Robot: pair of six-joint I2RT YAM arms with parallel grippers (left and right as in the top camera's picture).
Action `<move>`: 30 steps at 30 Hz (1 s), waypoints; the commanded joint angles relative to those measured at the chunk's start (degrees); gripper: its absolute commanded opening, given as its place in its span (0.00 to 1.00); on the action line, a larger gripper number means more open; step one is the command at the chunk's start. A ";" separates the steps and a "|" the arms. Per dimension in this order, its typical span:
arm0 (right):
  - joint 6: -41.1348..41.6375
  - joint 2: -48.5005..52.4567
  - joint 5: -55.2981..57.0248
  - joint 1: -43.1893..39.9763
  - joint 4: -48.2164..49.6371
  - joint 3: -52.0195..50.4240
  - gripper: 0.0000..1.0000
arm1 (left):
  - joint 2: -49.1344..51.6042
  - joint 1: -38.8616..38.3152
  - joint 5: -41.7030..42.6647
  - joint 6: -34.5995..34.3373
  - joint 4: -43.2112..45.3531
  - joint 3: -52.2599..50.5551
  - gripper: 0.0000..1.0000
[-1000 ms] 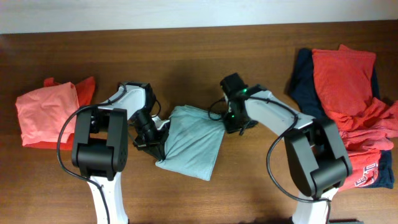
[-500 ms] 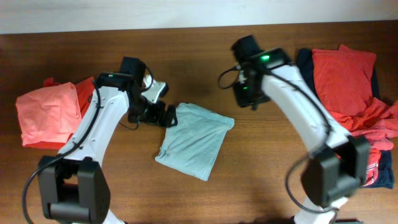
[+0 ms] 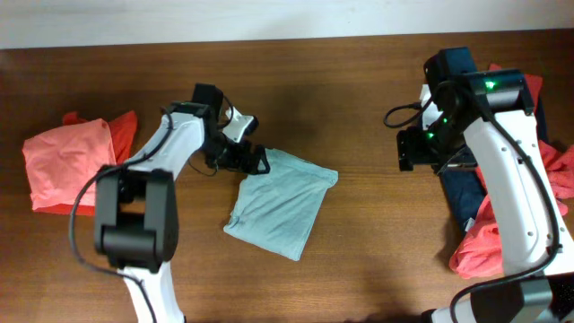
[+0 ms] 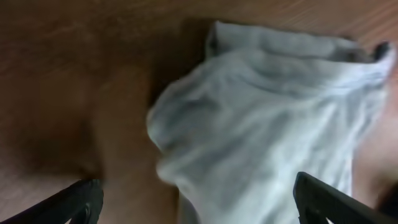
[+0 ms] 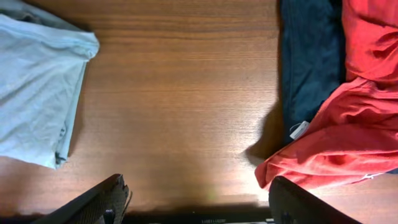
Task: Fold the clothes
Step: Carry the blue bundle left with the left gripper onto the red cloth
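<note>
Only the right arm has drawn back from the grey shirt (image 3: 278,205), which lies folded between the arms. Left gripper (image 3: 255,161) hovers at its top-left corner, fingers apart, empty. Right gripper (image 3: 414,151), fingers apart and empty, faces the unfolded pile (image 3: 471,249), presumably for the next garment.

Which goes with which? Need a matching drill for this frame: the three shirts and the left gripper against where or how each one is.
Column 1
1. pale grey-blue T-shirt
2. coral T-shirt
3. navy T-shirt
4. left gripper

Column 2
A. right side of the table, red cloth over part of it
B. open, over the edge of a shirt
C. far left of the table
D. folded, middle of the table

Pairs: 1-D, 2-C, 3-A, 4-B
</note>
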 commanded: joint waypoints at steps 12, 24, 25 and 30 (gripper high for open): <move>-0.20 -1.40 -0.52 -0.26 -0.04 0.63 0.78 | 11.87 -4.63 12.48 2.84 -2.49 2.23 0.17; -0.39 -1.40 0.52 -0.28 -0.04 0.63 0.78 | 7.50 -1.68 1.07 4.90 -11.32 10.75 0.01; -0.39 -1.40 0.90 -0.26 -0.04 0.63 0.78 | 6.23 -1.22 -1.79 4.63 -12.37 12.00 0.01; -0.42 -1.40 0.98 -0.26 -0.02 0.63 0.78 | -1.88 2.86 -9.90 2.12 -14.08 15.78 0.01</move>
